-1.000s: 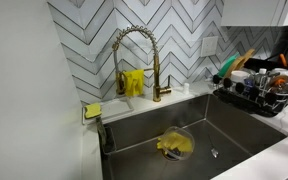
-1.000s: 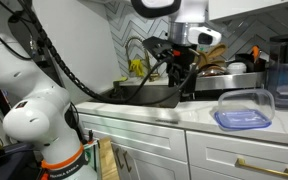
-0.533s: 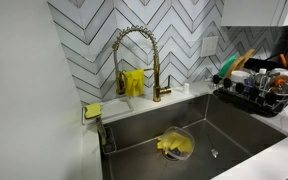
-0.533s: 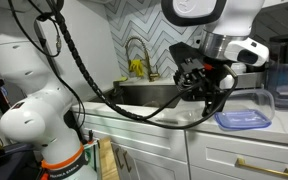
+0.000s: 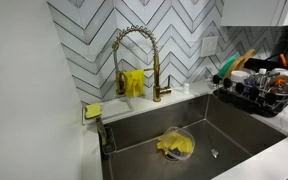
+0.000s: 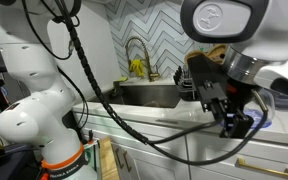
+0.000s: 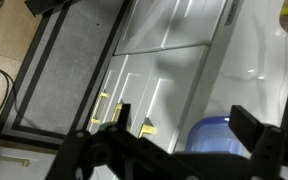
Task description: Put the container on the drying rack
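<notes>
The container shows in the wrist view as a rounded blue lid (image 7: 220,139) on the white counter, just below and between my fingers. My gripper (image 7: 187,150) is open, with its dark fingers spread on either side of the container and nothing held. In an exterior view my gripper (image 6: 235,117) hangs over the counter's right part and partly hides the container there. The drying rack (image 5: 246,97), black wire and loaded with dishes, stands to the right of the sink.
A gold faucet (image 5: 135,57) stands behind the steel sink (image 5: 224,130), which holds a yellow item (image 5: 174,145). A yellow sponge (image 5: 92,110) lies at the sink's left corner. White cabinet fronts with gold handles (image 7: 102,108) and a grey floor mat (image 7: 66,75) lie below the counter.
My arm has swung from over the sink out to the right and toward the camera, lowering over the container. The gripper now partly covers the container, which was in plain view before.
</notes>
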### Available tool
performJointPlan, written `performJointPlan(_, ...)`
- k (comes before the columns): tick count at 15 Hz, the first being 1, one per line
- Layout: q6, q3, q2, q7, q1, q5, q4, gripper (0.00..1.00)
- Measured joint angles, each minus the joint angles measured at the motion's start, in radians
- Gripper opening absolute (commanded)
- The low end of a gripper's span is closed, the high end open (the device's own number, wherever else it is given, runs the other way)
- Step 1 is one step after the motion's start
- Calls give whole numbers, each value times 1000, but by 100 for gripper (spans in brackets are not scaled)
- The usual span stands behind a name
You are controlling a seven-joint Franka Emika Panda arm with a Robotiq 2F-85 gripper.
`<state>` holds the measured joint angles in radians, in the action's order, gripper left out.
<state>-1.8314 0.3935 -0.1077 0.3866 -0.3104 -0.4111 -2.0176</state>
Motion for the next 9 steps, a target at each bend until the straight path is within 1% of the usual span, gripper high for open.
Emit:
performJointPlan(3, 26, -6, -110, 86, -78, -131, 65, 100)
performJointPlan(5, 28, -14, -137, 94, -96, -138, 80, 100)
performJointPlan(9, 28, -27, -123, 90, -95, -136, 80, 100)
